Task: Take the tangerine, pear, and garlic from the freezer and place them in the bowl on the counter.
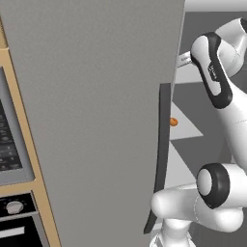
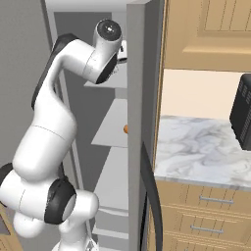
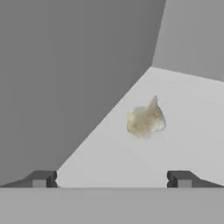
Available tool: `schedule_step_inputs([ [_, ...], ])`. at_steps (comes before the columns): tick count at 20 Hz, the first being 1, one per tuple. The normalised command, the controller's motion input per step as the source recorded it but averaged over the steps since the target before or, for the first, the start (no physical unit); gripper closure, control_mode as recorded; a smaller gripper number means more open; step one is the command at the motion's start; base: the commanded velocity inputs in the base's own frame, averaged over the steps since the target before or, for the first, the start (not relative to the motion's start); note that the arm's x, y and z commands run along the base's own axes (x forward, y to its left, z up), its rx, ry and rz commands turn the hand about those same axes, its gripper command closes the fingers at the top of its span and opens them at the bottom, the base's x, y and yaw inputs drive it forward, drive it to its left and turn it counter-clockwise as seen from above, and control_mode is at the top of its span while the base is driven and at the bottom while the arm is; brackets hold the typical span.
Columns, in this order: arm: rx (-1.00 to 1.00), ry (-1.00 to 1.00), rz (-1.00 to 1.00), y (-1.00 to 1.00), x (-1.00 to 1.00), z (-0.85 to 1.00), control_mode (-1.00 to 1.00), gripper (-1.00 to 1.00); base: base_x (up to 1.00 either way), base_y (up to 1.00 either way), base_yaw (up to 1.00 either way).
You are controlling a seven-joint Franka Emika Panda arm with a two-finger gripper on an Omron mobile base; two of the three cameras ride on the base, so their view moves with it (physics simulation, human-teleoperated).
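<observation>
left base view: from behind-left, close against the freezer [image 1: 96, 120] door, facing forward.
right base view: from behind-right, past the door edge, bench [image 2: 196, 147] at right.
hand view: looks along a pale shelf [image 3: 175, 131], near.
shared: arm [image 1: 226, 120], freezer shelves.

The arm [image 1: 226, 116] is made of smooth, glossy white shells with rounded shapes, and the links look thick like tubes. At the joints there are dark, almost black bands and round caps, and one joint in the right base view has a grey round disc on its end. The claw [image 3: 112, 178] has two small dark grey fingertips [image 3: 41, 178] with a blocky, squared shape.
</observation>
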Motion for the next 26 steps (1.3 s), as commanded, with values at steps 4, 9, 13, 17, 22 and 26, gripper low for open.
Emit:
schedule_step_inputs([
  [4, -0.09, 0.09, 0.04, 0.06, 0.31, -0.02, -1.0, -1.0, 0.0, 0.0, 0.0],
  [9, -0.01, 0.08, 0.1, 0.0, 0.31, -0.13, -1.0, -1.0, 0.0, 0.0, 0.0],
  [13, 0.0, 0.02, 0.1, 0.0, 0.33, -0.04, -1.0, -1.0, 0.0, 0.0, 0.0],
  [17, 0.0, 0.05, 0.08, 0.0, 0.24, -0.19, -1.0, -1.0, 0.0, 0.0, 0.0],
  [22, 0.0, 0.04, 0.08, 0.0, 0.26, -0.16, -1.0, -1.0, 0.0, 0.0, 0.0],
  [26, 0.0, 0.04, 0.06, 0.0, 0.32, 0.0, -1.0, -1.0, 0.0, 0.0, 0.0],
])
